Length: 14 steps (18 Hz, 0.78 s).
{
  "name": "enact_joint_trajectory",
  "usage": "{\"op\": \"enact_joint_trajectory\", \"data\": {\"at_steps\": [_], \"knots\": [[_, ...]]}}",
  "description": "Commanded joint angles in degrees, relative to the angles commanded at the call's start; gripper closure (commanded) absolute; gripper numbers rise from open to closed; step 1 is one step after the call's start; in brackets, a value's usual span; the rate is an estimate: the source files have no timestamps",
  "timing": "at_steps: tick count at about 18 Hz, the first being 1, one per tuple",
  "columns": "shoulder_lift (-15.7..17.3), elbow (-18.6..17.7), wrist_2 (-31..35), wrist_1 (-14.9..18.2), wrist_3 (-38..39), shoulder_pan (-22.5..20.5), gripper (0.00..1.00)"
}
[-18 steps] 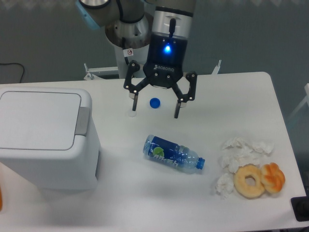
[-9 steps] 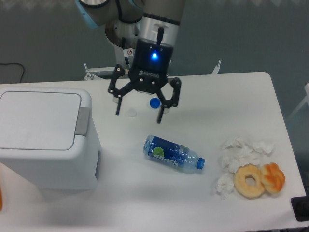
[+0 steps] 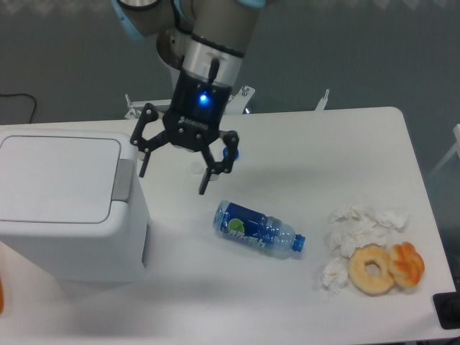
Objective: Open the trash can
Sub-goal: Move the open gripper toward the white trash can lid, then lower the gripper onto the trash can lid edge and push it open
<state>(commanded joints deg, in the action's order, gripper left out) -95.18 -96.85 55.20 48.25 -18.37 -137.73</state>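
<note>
Beside the trash can point(image 3: 65, 205), the gripper point(image 3: 172, 175) had shifted left from over the blue cap point(image 3: 231, 152), fingers spread, holding nothing. Can stood at table's point(image 3: 345, 144) left edge, lid shut, grey tab point(image 3: 122, 180) just left of gripper.

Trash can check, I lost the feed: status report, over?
Gripper open, empty, beside the grey tab. Trash can lid shut. Nothing between them.
</note>
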Motion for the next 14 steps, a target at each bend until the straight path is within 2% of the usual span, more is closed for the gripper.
{"op": "enact_joint_trajectory", "data": {"at_steps": [14], "knots": [[-0.5,-2.5,0.0,0.1,-1.0,0.6,0.00]]}}
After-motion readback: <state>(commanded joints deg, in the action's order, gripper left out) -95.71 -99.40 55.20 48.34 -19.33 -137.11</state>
